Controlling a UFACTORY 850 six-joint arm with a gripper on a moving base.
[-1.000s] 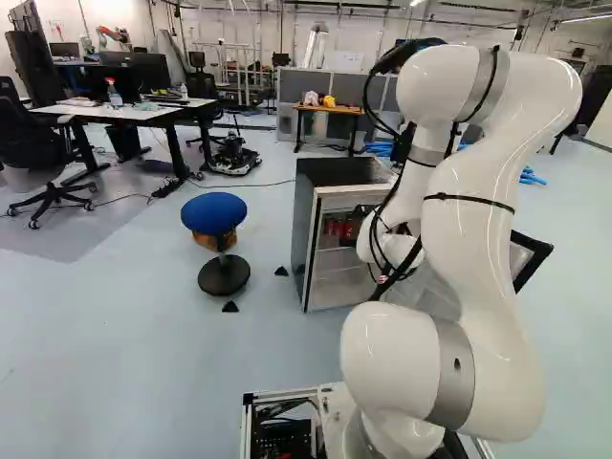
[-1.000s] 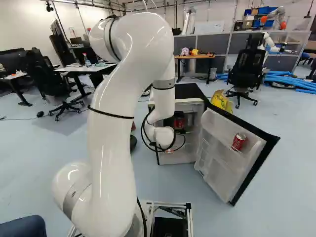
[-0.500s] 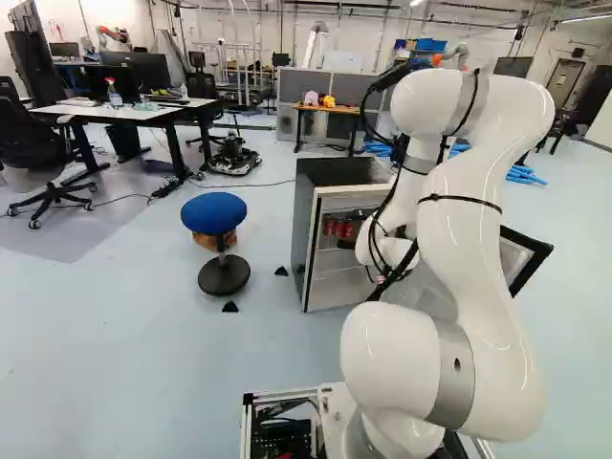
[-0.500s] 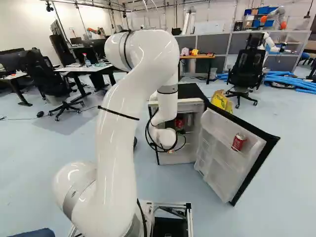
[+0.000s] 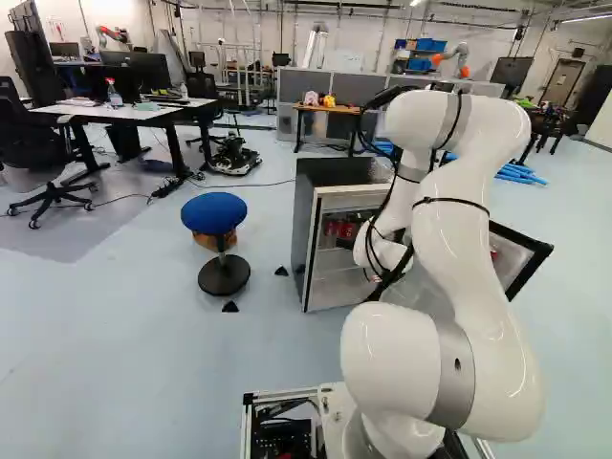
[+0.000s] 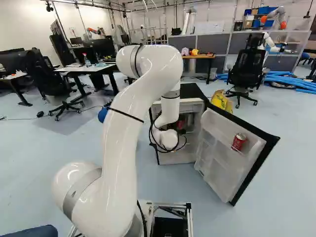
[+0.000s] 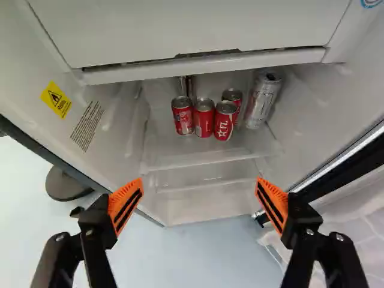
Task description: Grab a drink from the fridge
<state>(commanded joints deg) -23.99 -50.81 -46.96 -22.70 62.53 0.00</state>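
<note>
In the right base view a small fridge [image 6: 178, 157] stands with its door [image 6: 224, 163] swung out, one red can [image 6: 239, 142] on a door shelf. Through the opening, red cans [image 5: 346, 229] show at the right of the arm's wrist. The wrist hides the gripper in both base views. In the wrist view the gripper [image 7: 200, 183] is open, its orange pads far apart with nothing between them. Ahead of it, inside the fridge, several red cans [image 7: 204, 118] stand close together on a shelf [image 7: 198, 157], beside a tall silver can [image 7: 262, 101]. Another silver can [image 7: 186, 87] is partly hidden behind them.
A white compartment front [image 7: 198, 30] spans the fridge above the cans. A blue-topped stool [image 5: 213, 212] stands to the fridge's left. Farther back are a desk [image 5: 143, 110], a black office chair [image 6: 244, 69] and another robot [image 6: 271, 42].
My arm's upper joints have come down and its bend has shifted left in the left base view, right in the right base view. The wrist has shifted only slightly; the base has stayed put.
</note>
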